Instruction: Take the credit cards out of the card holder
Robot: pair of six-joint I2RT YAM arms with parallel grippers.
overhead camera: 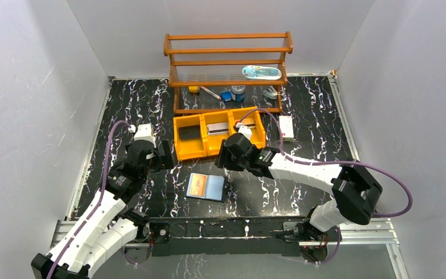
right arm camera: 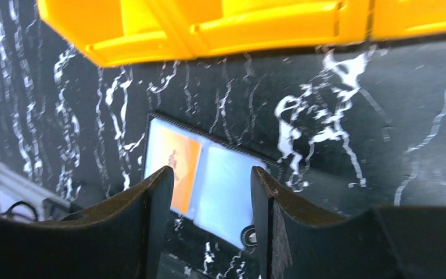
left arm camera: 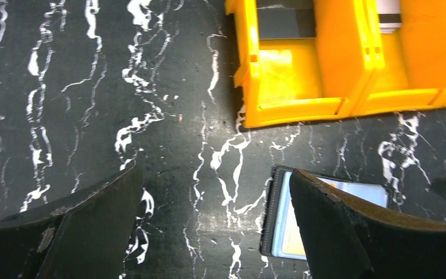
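Right wrist view looks between the spread, empty fingers of the right gripper (right arm camera: 209,174) onto the card holder (right arm camera: 226,192), lying open beyond them with its tan credit card (right arm camera: 183,157) exposed, likely for an easy pinch, while the left gripper (left arm camera: 215,174) hangs released beside it.

Bare tabletop (overhead camera: 313,116) around the open card holder (overhead camera: 207,187); yellow bin tray (overhead camera: 190,153) just behind.

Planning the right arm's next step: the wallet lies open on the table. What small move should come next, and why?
Probably lower the right gripper toward the orange card in the card holder. Its jaws stand open above the opened holder, holding nothing, and the card sits in its panel.
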